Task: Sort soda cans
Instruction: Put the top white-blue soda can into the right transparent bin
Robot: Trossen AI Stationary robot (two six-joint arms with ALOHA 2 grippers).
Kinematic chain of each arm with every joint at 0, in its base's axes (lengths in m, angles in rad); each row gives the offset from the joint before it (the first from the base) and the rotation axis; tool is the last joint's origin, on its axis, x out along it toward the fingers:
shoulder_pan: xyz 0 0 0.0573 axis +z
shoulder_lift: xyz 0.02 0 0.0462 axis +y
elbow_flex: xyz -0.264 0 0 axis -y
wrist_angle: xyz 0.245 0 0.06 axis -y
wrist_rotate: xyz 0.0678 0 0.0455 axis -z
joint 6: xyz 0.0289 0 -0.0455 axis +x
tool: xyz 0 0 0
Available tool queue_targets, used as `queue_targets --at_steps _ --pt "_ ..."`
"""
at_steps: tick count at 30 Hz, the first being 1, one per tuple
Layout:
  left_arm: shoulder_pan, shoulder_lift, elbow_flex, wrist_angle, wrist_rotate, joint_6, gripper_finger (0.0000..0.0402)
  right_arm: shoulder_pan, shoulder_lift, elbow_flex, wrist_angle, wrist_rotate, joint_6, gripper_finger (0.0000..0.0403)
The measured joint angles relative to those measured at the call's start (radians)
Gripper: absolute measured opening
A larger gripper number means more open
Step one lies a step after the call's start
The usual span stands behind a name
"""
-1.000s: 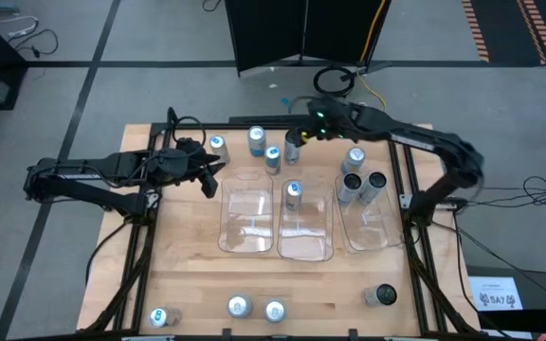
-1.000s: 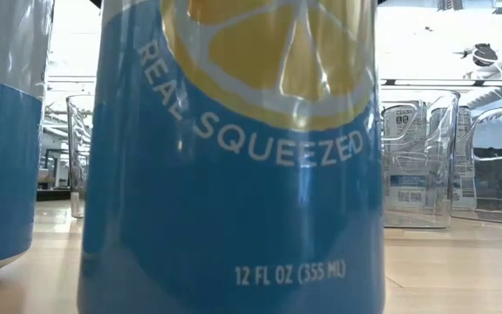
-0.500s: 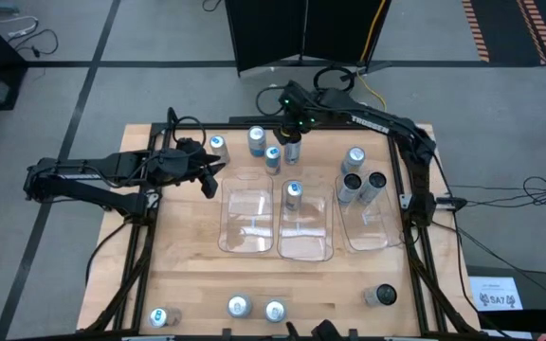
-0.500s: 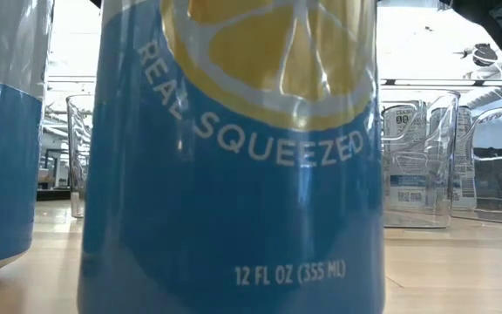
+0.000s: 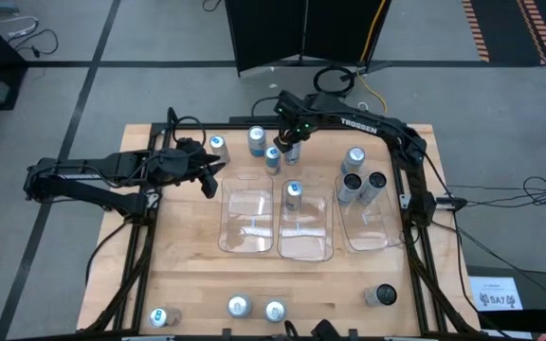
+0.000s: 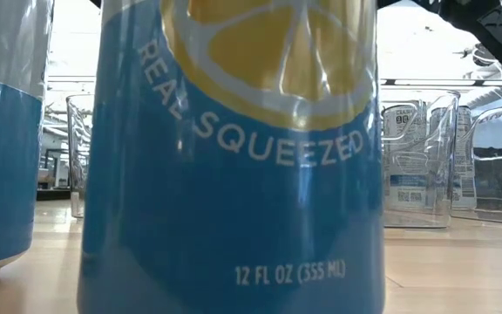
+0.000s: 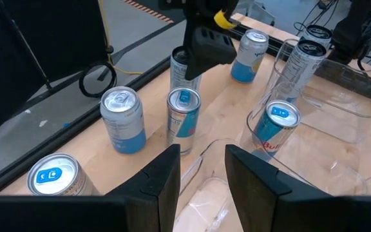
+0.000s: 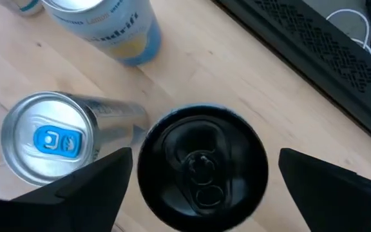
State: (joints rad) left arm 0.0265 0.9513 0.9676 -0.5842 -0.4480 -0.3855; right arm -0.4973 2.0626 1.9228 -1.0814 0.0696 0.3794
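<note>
A: Surface? 
B: Light wooden butcher-block table with a dark metal frame around its edges. Grey carpet-tile floor around it, a black upright panel behind the far edge, a coiled black cable and a yellow one on the floor there.

A: On the table?
B: Three clear rectangular plastic trays side by side mid-table. The middle one holds one blue-topped silver can; the right one holds two dark-topped cans at its far end, with a silver can on the table just behind it.

A: Loose cans?
B: Along the far edge — a blue-and-white can, another, a slim blue-topped silver can, and just beside it a black-topped dark can. Near edge: three silver-topped cans in a row, a dark can to the right. The low view is filled by a blue can with a lemon slice, trays behind it.

A: Right gripper?
B: The right gripper hangs directly above the dark can at the far edge, fingers spread wide either side of its top — not closed on it.

A: Left?
B: The left gripper is at the table's left side, near the left tray, fingers partly apart, holding nothing.
</note>
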Motion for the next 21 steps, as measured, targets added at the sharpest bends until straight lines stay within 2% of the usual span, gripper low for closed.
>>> queue_targets --at_steps 4,12,16,21 --pt "0.0 0.0 0.0 0.0 0.0 0.0 0.0132 -0.002 0.021 0.0 -0.002 -0.021 -0.003 0.0343" --pt "-0.001 0.0 0.0 0.0 0.008 0.0 0.0132 -0.001 0.028 0.0 -0.006 -0.021 0.0 0.0238" --pt "-0.001 0.0 0.0 0.0 0.02 -0.001 0.0132 -0.001 0.009 -0.002 -0.031 -0.018 0.0 0.0237" --pt "-0.001 0.0 0.0 0.0 0.021 -0.002 0.0132 -0.008 -0.091 -0.002 -0.088 -0.01 -0.003 0.0238"
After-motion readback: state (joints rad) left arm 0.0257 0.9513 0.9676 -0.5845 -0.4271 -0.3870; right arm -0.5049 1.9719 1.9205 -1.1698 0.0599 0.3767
